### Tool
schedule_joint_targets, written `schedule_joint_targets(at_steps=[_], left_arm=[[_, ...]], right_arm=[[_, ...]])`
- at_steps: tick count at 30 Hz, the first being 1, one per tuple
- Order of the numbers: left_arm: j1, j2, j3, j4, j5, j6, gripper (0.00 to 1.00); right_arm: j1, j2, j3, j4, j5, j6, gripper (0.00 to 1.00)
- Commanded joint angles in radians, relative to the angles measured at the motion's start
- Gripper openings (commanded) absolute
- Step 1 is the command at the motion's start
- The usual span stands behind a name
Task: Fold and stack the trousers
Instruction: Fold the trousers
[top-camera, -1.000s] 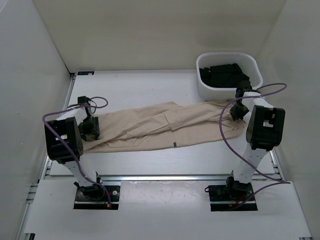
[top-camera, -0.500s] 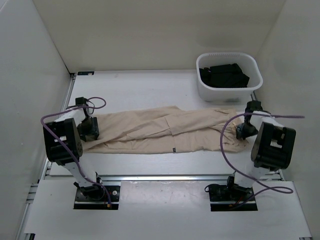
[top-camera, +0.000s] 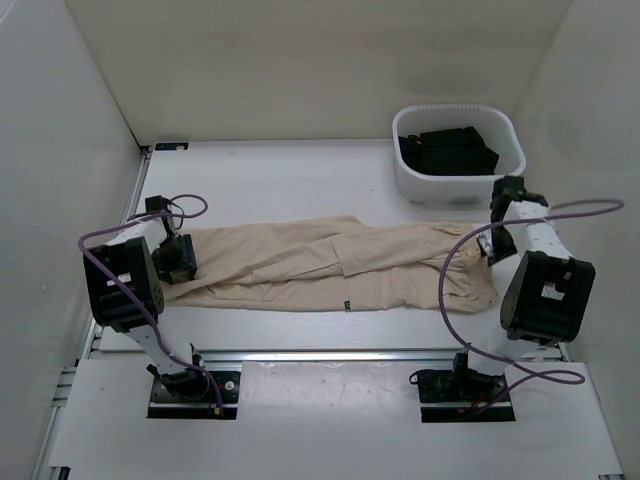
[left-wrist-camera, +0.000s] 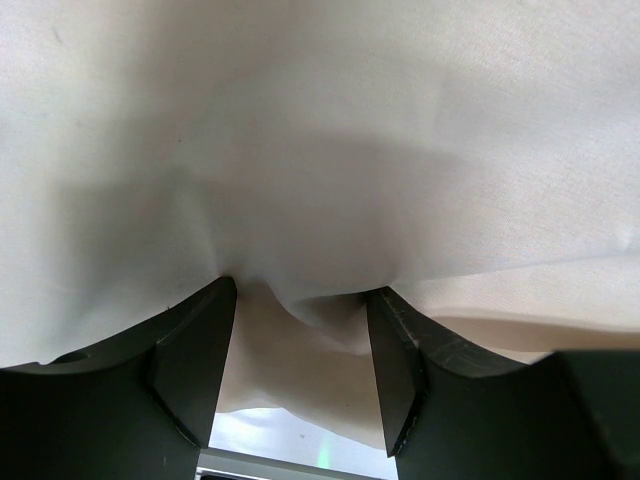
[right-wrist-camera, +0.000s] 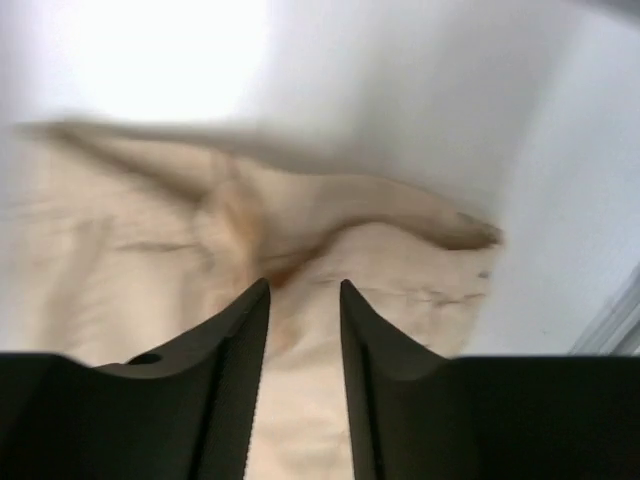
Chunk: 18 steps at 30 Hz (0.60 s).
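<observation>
Trousers (top-camera: 320, 262): end in left pincer (left-wrist-camera: 300, 325).

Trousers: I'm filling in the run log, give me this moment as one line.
trousers laid out full length, unfolded; left gripper at left end, grip unclear; right gripper opening above right end

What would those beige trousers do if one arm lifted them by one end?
Probably sag and drape: the trousers lie flat and creased, and the cloth puckers at the right end. Likely light: the fabric looks thin. Pushed, they would probably bunch up rather than slide whole.
</observation>
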Motion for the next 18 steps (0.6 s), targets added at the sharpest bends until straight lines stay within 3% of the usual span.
schedule_joint_targets(at_steps=[1,4,5,6,11,18], left_arm=[[0.018,0.165,-0.117,0.105,-0.115,0.004,0.66],[0.018,0.174,-0.108,0.105,-0.115,0.004,0.66],[0.018,0.174,-0.098,0.105,-0.115,0.004,0.66],[0.018,0.183,-0.098,0.105,-0.115,0.004,0.66],[0.018,0.193,-0.098,0.105,-0.115,0.004,0.66],[0.018,0.193,-0.098,0.105,-0.115,0.004,0.66]], right_arm=[[0.038,-0.099,0.181,-0.142,0.114,-0.118,0.40],[0.038,-0.159,0.153,-0.038,0.042,-0.128,0.49],[0.038,-0.149,0.153,-0.010,0.005,-0.140,0.57],[0.038,-0.082,0.153,0.001,-0.045,-0.140,0.58],[0.050,0.227,0.345,0.008,-0.150,-0.158,0.60],[0.072,0.370,0.354,0.163,-0.138,-0.158,0.61]])
